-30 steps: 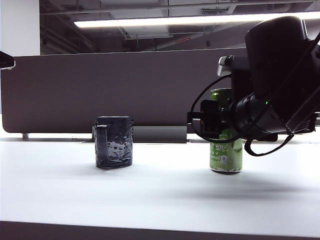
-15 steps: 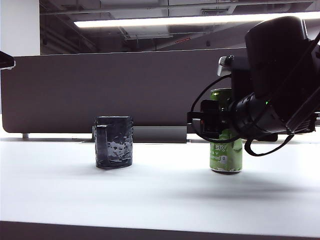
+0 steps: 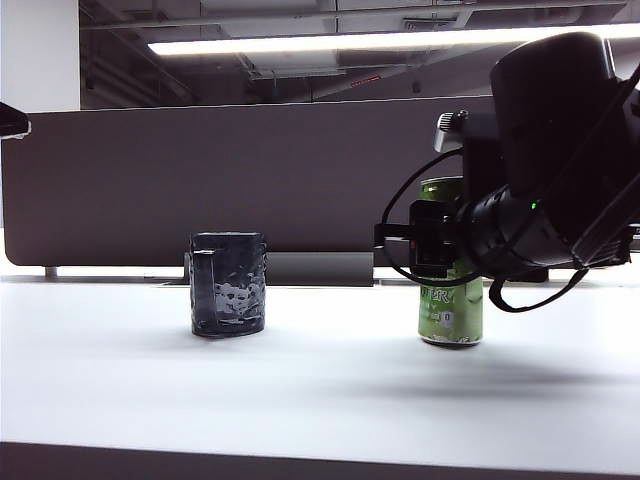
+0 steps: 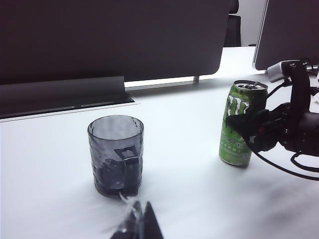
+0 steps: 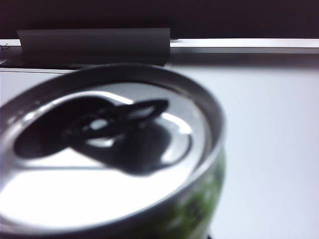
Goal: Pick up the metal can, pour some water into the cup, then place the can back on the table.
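The metal can (image 3: 450,316) stands upright on the white table (image 3: 300,395), right of centre. My right gripper (image 3: 438,250) is round its middle, its dark fingers (image 4: 247,133) pressed against the can's green side, and the can has nudged under them. In the right wrist view the can's silver top (image 5: 109,149) with its pull tab fills the frame and hides the jaws. Left of the can and apart from it, the dark dimpled cup (image 3: 228,284) sits upright with its handle (image 4: 124,164) facing my left gripper (image 4: 142,219). That gripper hangs shut and empty, short of the cup.
A dark grey-brown partition panel (image 3: 250,180) runs along the back of the table on a low grey foot (image 4: 65,94). A second panel (image 4: 289,30) stands behind the can. The right arm's bulky black wrist and cables (image 3: 560,190) loom over the can.
The right gripper's jaws have closed in on the can, and the can has shifted a touch to the left. The arm, the cup and the left gripper have kept still.
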